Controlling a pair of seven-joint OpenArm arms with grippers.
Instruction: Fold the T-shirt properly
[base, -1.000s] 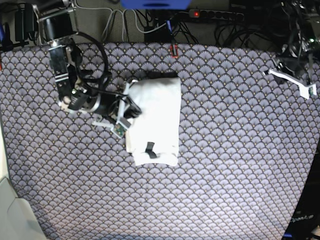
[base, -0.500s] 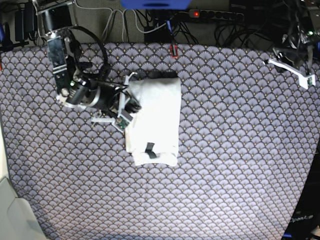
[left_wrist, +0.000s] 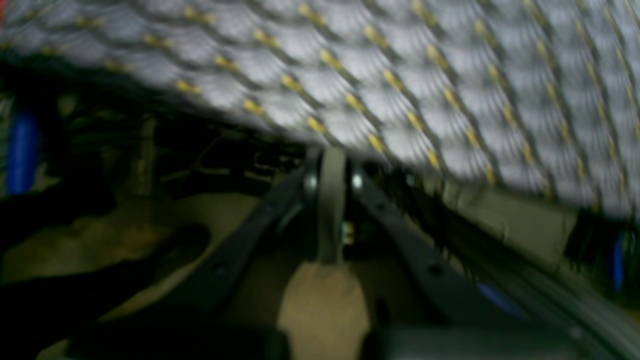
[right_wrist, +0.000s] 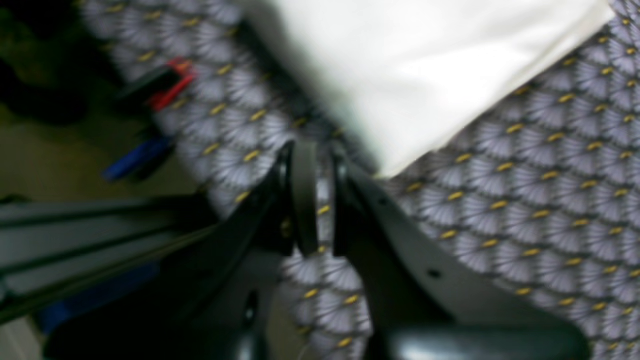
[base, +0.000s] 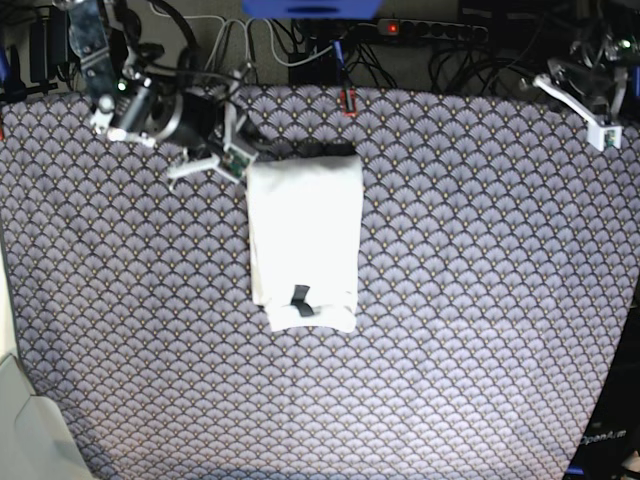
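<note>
The right hand (base: 232, 150), nearly closed and empty, had withdrawn from the folded white cotton T-shirt (base: 305, 240) to the upper left of the frame. The left hand (base: 585, 105), closed and empty, sat upper right. The T-shirt lay centre on the patterned counter (base: 480, 300), apparently folded.

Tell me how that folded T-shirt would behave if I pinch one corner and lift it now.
The T-shirt is soft white cloth folded into a flat rectangle, so it would likely droop and the layers unfold. It looks light, lying thin on the patterned table cover. Pushing it would probably bunch the edge rather than slide the whole stack, since the cover looks textured.
</note>
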